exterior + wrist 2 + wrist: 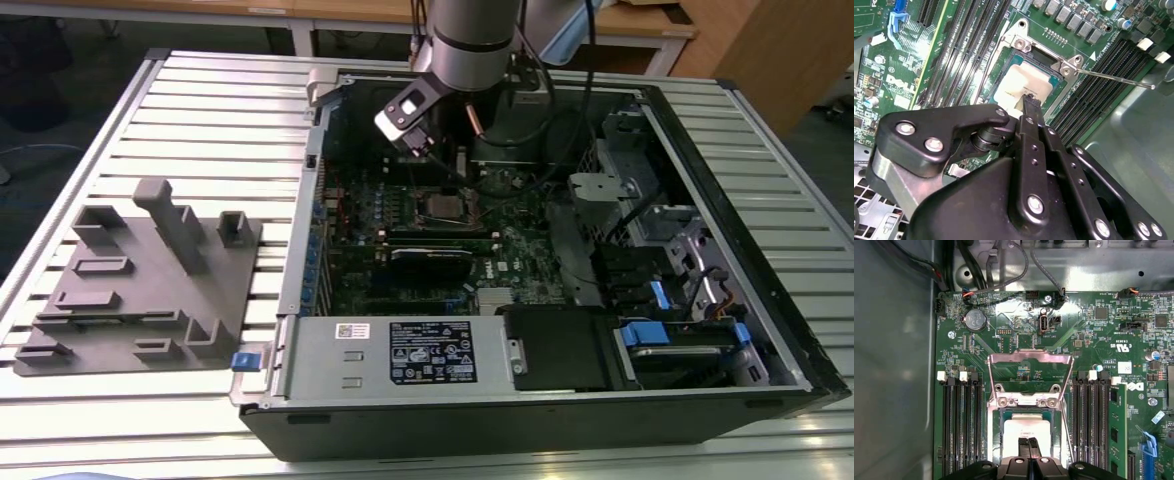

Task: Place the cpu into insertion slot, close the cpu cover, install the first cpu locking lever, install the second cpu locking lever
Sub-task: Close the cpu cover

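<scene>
Looking into the open computer case (534, 425), I am seeing the gripper (1029, 441) hanging over the insertion slot (995, 437), which is sitting upper middle in the exterior view, just below the arm (470, 40). Its fingers (1024, 447) are pressed together with nothing between them. In both wrist views the tips are lying at the top face of the cpu (1026, 428); whether they are touching it or hovering just above, I cannot tell.

The cpu is lying flat inside the slot, square to its rim, so to my eye the first step is looking all but done. The cpu cover (1030, 358) is standing open, folded back from its hinge (1021, 401) away from the chip. One thin locking lever (1114, 79) is sticking out free beside the slot. Closing that cover, I am judging, is calling for the fingers to be clear of the chip, then a push on the frame's free edge round the hinge without nudging the cpu askew.

As for writing, white print is running across the green motherboard (1094, 340). A black-and-white label (431, 352) is sitting on the power supply (334, 370), lower middle in the exterior view; I am leaving both unread. A grey fixture (134, 270) is lying at the exterior view's left on the slatted table (200, 90).
</scene>
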Controlling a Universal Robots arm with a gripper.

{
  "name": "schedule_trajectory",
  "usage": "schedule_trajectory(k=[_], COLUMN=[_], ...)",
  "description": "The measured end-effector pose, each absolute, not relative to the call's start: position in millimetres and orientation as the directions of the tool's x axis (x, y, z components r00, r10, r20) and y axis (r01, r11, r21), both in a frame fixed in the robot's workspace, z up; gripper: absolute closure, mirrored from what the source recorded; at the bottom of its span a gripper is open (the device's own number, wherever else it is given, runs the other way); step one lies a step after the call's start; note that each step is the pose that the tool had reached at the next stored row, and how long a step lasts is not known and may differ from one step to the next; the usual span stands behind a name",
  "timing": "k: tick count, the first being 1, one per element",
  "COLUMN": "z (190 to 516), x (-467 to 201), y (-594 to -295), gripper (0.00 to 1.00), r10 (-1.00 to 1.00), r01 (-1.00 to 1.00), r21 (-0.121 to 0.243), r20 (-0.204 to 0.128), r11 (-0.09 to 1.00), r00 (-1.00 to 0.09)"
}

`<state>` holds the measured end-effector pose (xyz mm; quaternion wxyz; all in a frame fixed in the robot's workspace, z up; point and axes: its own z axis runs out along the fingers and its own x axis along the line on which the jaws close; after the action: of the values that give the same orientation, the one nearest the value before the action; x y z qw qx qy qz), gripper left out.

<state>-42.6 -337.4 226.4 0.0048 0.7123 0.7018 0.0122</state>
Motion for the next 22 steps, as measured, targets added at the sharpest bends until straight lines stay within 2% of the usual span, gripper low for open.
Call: schedule_trajectory(k=[22], z=[235.8], x=[-42.6], y=[-337.4], gripper=[0.89], r10=[1.0], r01=[1.0], r21=[0.024], r20=[0.011], r11=[-0.015], r00=[0.015])
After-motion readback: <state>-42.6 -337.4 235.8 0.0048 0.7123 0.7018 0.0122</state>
